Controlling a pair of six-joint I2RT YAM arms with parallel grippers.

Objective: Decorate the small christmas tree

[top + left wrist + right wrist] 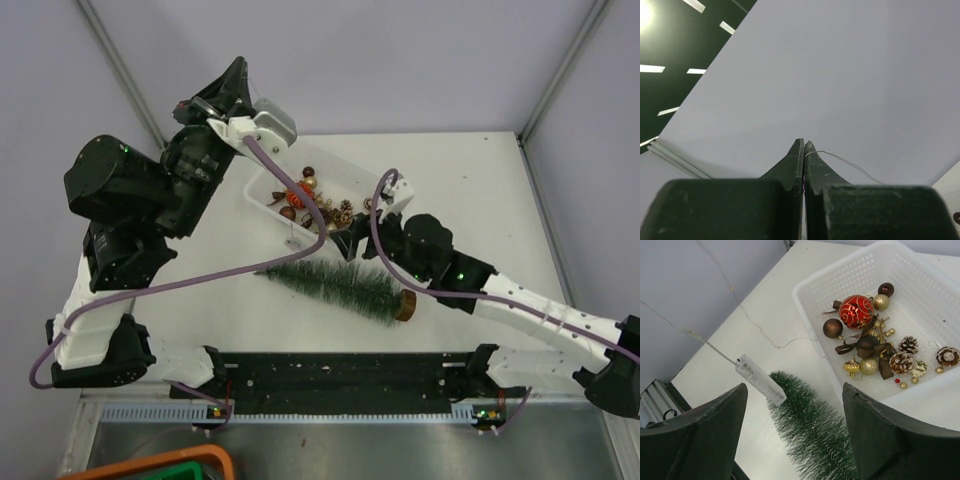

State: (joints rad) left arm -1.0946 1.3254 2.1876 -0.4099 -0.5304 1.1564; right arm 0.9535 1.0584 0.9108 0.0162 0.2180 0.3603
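Flat on table [480, 200], at 6 o'clock of white tray [840, 266]: small christmas tree [335, 282], long axis 10-to-4, tip toward 10 o'clock. Left gripper [804, 145] pinched together on thin wire [845, 161]; right gripper [794, 390] spread apart over tray's near edge.

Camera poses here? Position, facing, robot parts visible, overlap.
Top external: above and behind the bases, looking down on the table; left arm and right arm in view, the tree lying by the white tray.
Left wrist: on the raised left arm, facing up at wall and ceiling lights; left fingers shut on a thin wire.
Right wrist: low over the table, looking down at tree tip and ornament tray; right fingers open.
Shared: top and right wrist both show tree and tray.
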